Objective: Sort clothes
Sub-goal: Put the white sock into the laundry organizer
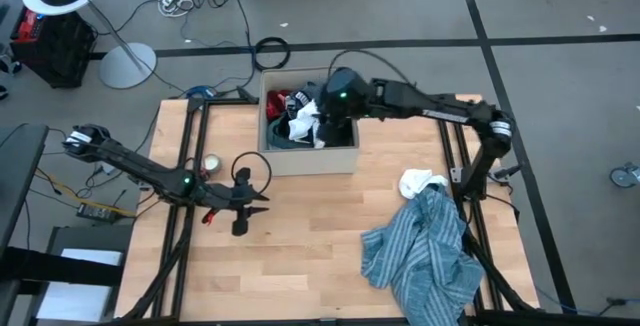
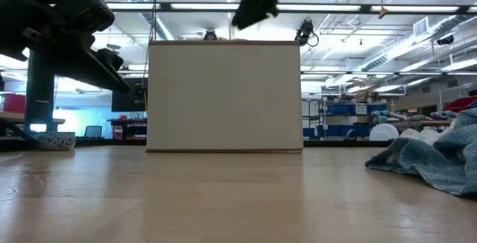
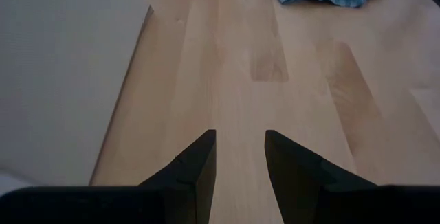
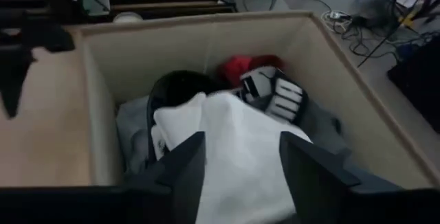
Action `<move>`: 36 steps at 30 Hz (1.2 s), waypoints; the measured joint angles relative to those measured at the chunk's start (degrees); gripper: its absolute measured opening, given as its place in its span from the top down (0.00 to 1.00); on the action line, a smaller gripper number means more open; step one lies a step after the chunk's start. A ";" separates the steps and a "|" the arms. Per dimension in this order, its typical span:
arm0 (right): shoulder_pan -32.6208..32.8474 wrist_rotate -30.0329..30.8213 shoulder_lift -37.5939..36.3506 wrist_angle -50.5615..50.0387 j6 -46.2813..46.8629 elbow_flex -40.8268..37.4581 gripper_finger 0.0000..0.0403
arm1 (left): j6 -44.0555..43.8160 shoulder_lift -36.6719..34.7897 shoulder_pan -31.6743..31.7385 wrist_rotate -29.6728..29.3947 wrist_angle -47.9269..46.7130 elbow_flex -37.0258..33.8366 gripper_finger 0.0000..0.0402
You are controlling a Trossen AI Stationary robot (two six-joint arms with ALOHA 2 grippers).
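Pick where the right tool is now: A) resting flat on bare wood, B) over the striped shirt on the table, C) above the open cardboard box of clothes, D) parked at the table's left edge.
C: the right tool hangs open over the white garment inside the cardboard box.

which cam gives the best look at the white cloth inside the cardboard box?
Right wrist view: the white cloth lies in the tan cardboard box just past the open right gripper. High view shows only a small patch beside the arm. Low view: box wall hides it. Left wrist view: absent.
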 joint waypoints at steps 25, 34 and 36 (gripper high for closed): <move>13.15 6.30 -23.05 -30.82 30.56 -17.03 0.52 | 6.25 -28.91 1.29 -2.28 3.52 -12.99 0.67; 17.62 2.04 -28.61 -29.22 48.70 -41.19 0.53 | 6.55 -33.51 3.88 -0.38 0.52 -13.16 0.67; 17.86 1.41 -28.63 -27.86 51.10 -44.97 0.53 | 6.49 -33.50 3.91 0.36 0.53 -13.16 0.67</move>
